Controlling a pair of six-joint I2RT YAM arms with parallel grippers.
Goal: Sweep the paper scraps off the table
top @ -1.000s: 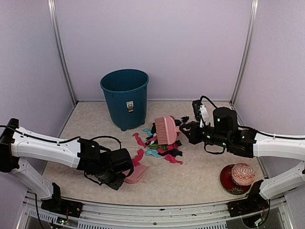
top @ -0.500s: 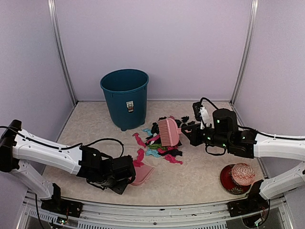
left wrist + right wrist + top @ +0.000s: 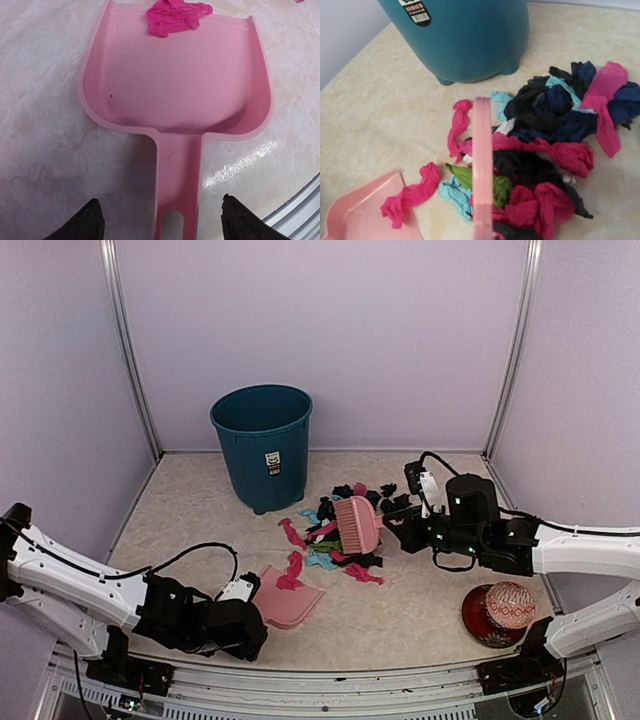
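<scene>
Brush (image 3: 357, 523) held above the scraps (image 3: 555, 152), dustpan (image 3: 285, 605) lying down-left of them.

The right pincer (image 3: 392, 524) pinches the brush, whose head hovers edge-on over the pile at mid-desk (image 3: 420, 615). Most scraps lie on the brush's far side, away from the right arm. The dustpan lies flat just beyond the pile toward the left arm, its mouth facing the scraps and one magenta scrap on its lip. The left pincer (image 3: 167, 220) is spread either side of the dustpan handle without touching it. The sweep probably has to run from the pile toward that mouth.
</scene>
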